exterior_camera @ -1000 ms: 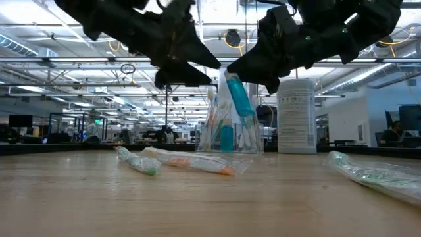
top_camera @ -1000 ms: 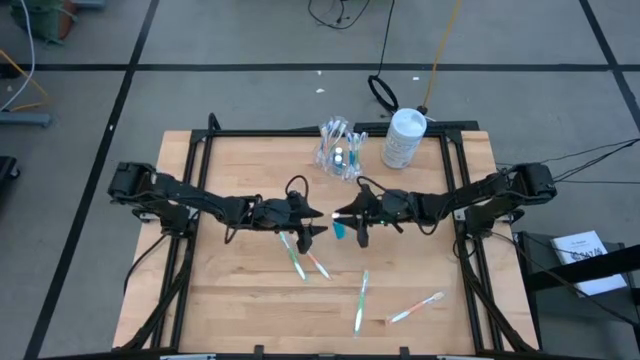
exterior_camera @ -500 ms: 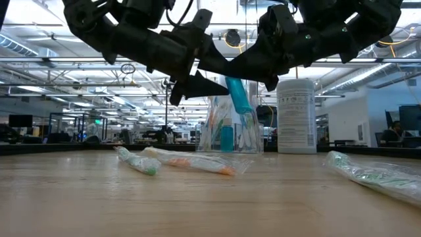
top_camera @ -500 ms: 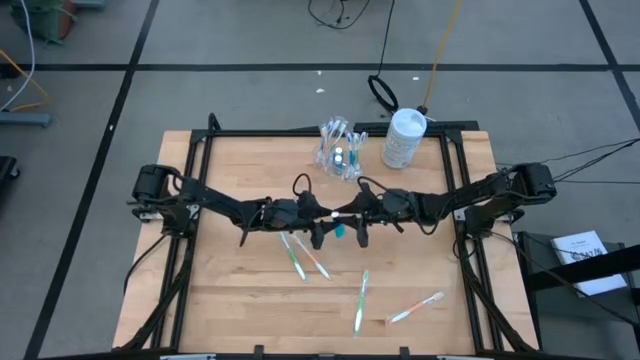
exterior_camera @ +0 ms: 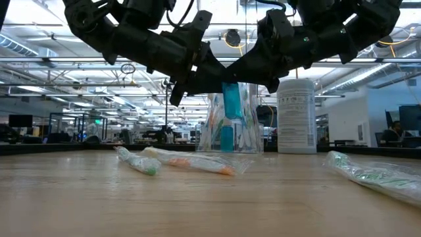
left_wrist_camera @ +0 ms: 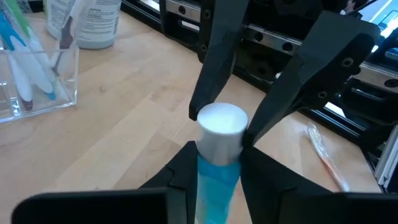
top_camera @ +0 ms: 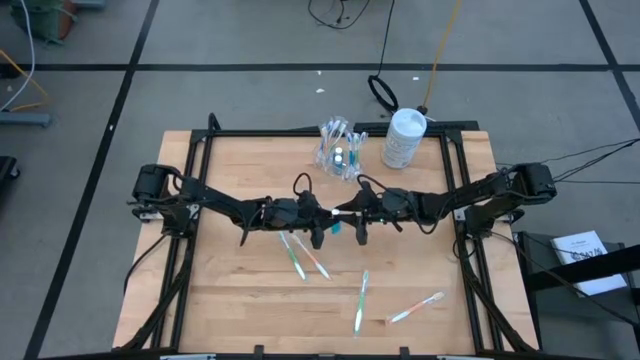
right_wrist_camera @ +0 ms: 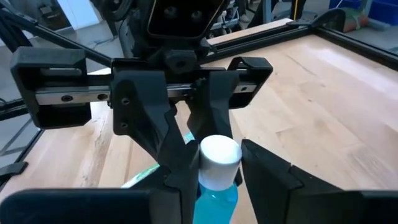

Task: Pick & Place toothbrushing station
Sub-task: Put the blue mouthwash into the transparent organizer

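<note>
Both grippers met above the middle of the table [top_camera: 230, 300], closed on one blue toothpaste tube [exterior_camera: 231, 100] held upright in the air. The left gripper [top_camera: 322, 226] pinched its blue body; the right gripper [top_camera: 345, 217] clamped it near the white cap [left_wrist_camera: 221, 119]. The clear holder [top_camera: 338, 150] stood at the far edge, and toothbrushes [top_camera: 300, 254] lay nearer.

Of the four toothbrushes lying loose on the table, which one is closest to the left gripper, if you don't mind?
The orange-ended toothbrush, just below the left gripper. The green-ended one lies beside it, slightly further left; the other two lie nearer the front edge.
</note>
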Tool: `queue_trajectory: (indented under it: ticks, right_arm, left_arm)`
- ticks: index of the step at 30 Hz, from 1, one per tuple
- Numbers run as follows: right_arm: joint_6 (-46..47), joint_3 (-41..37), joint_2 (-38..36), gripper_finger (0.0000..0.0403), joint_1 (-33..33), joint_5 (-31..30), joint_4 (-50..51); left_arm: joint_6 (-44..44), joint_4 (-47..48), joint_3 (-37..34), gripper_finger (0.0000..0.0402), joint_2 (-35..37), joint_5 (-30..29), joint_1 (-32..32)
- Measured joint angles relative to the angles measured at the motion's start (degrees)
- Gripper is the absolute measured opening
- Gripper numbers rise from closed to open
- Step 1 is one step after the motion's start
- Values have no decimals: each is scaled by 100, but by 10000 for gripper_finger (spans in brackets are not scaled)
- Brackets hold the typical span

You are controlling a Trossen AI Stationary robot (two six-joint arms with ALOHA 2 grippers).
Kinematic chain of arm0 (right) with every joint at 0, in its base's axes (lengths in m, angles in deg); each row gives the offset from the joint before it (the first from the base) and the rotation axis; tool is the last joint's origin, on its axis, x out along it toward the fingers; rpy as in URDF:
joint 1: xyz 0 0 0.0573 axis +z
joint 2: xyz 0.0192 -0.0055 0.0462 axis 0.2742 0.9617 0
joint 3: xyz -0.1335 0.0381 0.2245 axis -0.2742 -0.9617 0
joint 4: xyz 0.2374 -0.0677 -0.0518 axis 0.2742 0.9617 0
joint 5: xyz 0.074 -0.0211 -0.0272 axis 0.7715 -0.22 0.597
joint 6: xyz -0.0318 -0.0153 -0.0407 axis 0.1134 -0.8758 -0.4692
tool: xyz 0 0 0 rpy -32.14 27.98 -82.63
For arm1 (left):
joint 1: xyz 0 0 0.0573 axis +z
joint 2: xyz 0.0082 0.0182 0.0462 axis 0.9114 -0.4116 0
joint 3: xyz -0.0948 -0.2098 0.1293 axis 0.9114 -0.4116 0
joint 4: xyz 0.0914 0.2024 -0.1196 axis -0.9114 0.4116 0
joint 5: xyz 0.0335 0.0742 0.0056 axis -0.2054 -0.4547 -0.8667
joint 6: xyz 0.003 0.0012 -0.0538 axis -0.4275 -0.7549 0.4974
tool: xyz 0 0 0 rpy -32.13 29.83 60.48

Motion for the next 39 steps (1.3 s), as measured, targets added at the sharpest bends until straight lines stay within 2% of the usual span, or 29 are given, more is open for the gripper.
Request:
queue_trajectory:
  ticks: [10, 23, 26, 32, 39]
  right_arm:
    - [10, 4, -28, 109, 0, -169, 93]
    - [26, 0, -1284, 109, -68, -197, 1741]
    - [-21, 0, -1553, 109, -99, -192, 2035]
    - [-40, 0, -2170, 109, -109, -194, 2662]
    - [-42, 0, -2428, 109, -109, -197, 3022]
  left_arm:
    - [-34, 1, 0, 97, 0, -52, 8]
    - [-130, -125, 32, 95, 4, -101, 543]
    - [-559, -179, 239, 95, 4, -310, 804]
    - [-2268, -224, 841, 95, -89, -1058, 1262]
    - [-2297, -227, 1162, 95, -658, -1194, 1693]
